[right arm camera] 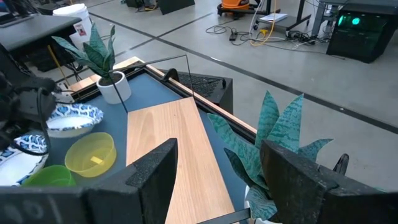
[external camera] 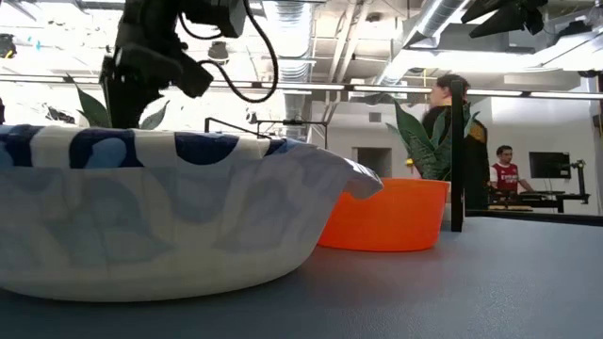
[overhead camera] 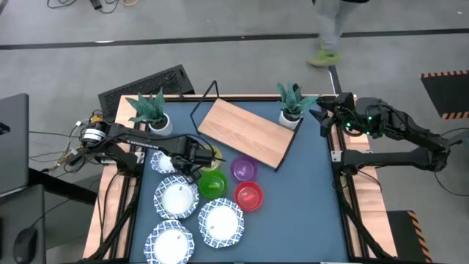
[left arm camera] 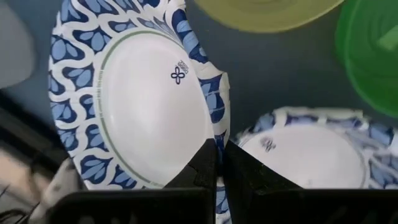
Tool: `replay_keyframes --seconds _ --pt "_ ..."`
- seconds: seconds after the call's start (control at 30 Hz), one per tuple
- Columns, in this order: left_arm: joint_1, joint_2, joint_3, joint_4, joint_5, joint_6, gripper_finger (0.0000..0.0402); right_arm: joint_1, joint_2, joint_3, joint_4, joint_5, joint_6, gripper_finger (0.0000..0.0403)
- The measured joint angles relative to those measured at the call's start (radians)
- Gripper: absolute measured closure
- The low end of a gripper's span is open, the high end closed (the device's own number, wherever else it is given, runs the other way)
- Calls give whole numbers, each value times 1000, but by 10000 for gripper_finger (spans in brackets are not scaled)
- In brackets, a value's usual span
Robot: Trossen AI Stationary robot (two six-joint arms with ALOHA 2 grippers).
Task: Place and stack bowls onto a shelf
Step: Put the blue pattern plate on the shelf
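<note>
Pinching a patterned bowl's (left arm camera: pixel 134 102) rim, the left hand (left arm camera: pixel 217 163) sat closed beside the yellow bowl (overhead camera: pixel 212 156); the right hand (right arm camera: pixel 217 180) waited open. The shelf (overhead camera: pixel 245 132) held nothing, so all stacking remained.

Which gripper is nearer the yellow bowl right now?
Left. The left gripper is shut on the rim of a blue-rimmed bowl right beside the yellow bowl; the right gripper, open, waits at the table's far right corner.
</note>
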Motion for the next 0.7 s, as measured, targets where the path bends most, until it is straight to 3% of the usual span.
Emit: replay_keyframes --seconds 0.17,0.5,0.6,0.7 --pt "0 0 90 -103 1 0 401 0 0 0 -5 0 0 147" --pt "-22 0 385 -113 140 57 401 0 0 0 -14 0 0 147" --pt "-27 0 498 -104 125 121 401 0 0 0 -23 0 0 147" --pt "-21 0 593 -47 24 203 401 0 0 0 -29 0 0 147"
